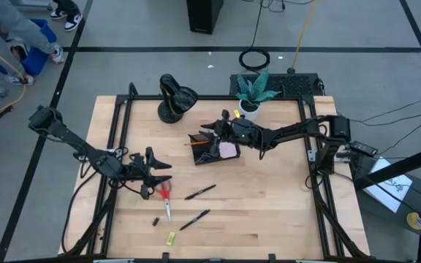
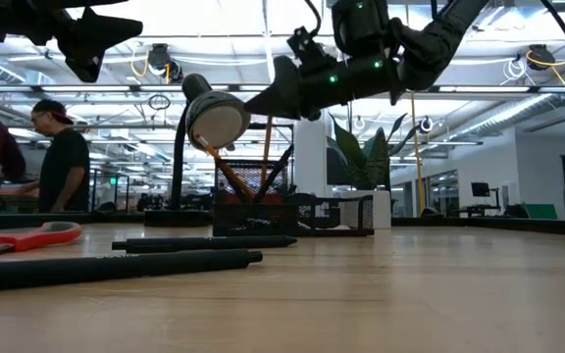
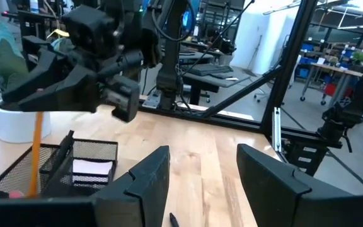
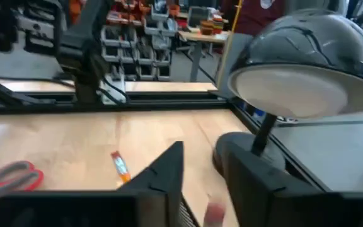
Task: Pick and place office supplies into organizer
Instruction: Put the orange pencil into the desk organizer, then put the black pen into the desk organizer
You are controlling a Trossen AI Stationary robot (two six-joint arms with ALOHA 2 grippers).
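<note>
The black mesh organizer (image 1: 205, 155) stands mid-table with a pink sticky-note pad (image 1: 229, 150) and orange pencils (image 2: 230, 178) in it. My right gripper (image 1: 209, 130) hovers level over its taller section, fingers a little apart (image 4: 201, 180). An orange pencil (image 3: 36, 151) stands upright in the organizer right under those fingers. My left gripper (image 1: 164, 173) waits open (image 3: 203, 183) above the red-handled scissors (image 1: 166, 197). Two black pens (image 1: 199, 192), (image 1: 194, 219), a black clip (image 1: 155, 220) and a yellow-green piece (image 1: 171, 237) lie flat on the table. My right gripper's fingers (image 3: 49, 104) stand over the top end of the upright orange pencil (image 3: 38, 120), coming level from the table's right. I cannot tell whether they touch it. The pencil's lower end rests inside the organizer.
A black desk lamp (image 1: 175, 98) stands at the far edge, close beside the organizer and near my right gripper (image 4: 301, 69). A white plant pot (image 1: 250, 104) sits behind the organizer. People stand in the room beyond the table (image 2: 57, 162). Bare wood lies on the table's right half.
</note>
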